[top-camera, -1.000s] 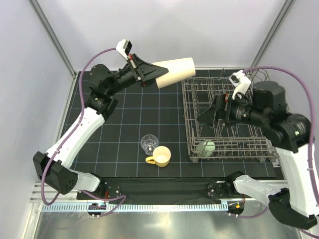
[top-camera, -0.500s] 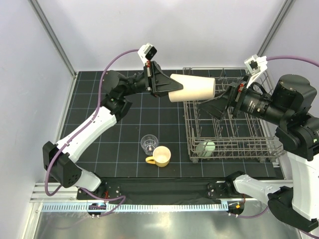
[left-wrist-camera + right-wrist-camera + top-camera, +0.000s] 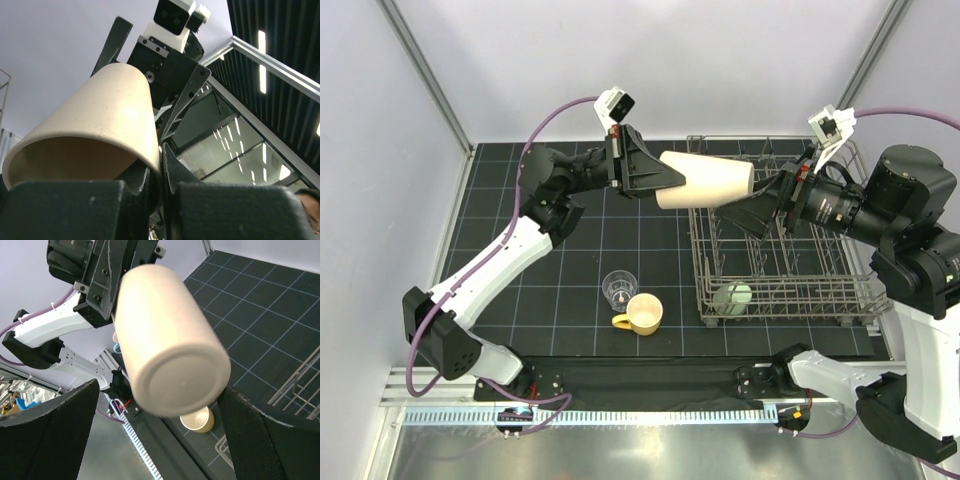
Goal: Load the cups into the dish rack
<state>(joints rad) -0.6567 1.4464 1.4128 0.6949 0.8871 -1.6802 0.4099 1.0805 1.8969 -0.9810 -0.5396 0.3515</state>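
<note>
The large grey wire dish rack stands on the right side of the table. It holds one cup, a pale green cup lying in its near-left corner.

A tan tapered tumbler is held level in the air above the rack's far-left corner, with its closed base pointing right. The left gripper is pinching the wall at the tumbler's open rim, its fingers pressed together. The right gripper has its jaws spread wide either side of the tumbler's base. Whether the pads touch it cannot be told.

On the black mat with a pale grid, left of the rack, a small clear glass stands upright. A yellow mug with a handle stands just on the near side of the glass, handle to the left.

Pale walls and a slanting metal frame post enclose the space.
</note>
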